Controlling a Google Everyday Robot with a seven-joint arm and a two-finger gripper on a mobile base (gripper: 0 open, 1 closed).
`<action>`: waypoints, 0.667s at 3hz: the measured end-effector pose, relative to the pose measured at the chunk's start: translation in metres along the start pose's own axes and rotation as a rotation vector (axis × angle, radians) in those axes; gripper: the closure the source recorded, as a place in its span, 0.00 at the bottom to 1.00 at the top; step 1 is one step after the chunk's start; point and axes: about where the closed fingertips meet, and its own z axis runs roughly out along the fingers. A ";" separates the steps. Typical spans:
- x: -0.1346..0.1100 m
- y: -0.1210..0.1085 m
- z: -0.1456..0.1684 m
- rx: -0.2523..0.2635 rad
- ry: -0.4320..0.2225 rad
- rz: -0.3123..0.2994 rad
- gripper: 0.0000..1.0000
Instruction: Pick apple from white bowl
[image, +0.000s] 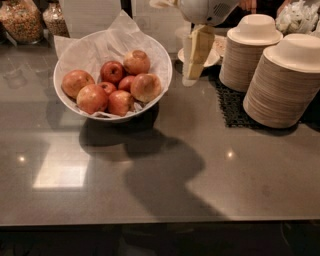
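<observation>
The white bowl (156, 102), wide and deep and lined with crumpled white paper (100, 47), stands at the back left of the grey counter (210, 180). It holds several apples. The large pale yellow-tan apple (145, 87) with a pinkish blush lies at the right side of the pile, beside smaller dark red ones (113, 71). My gripper (193, 75) hangs pointing down from the white arm head (205, 10), just right of the bowl's rim and above the counter. It is apart from the apples and holds nothing.
Two tall stacks of beige plates topped by bowls (252, 60) (287, 87) stand at the right on a black mat (231, 107). A small shallow white bowl (212, 57) sits behind the gripper. Jars of cereal (20, 20) stand at the back left.
</observation>
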 end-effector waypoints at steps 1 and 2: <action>-0.020 -0.035 0.019 0.088 -0.037 -0.062 0.00; -0.024 -0.054 0.017 0.162 -0.046 -0.062 0.00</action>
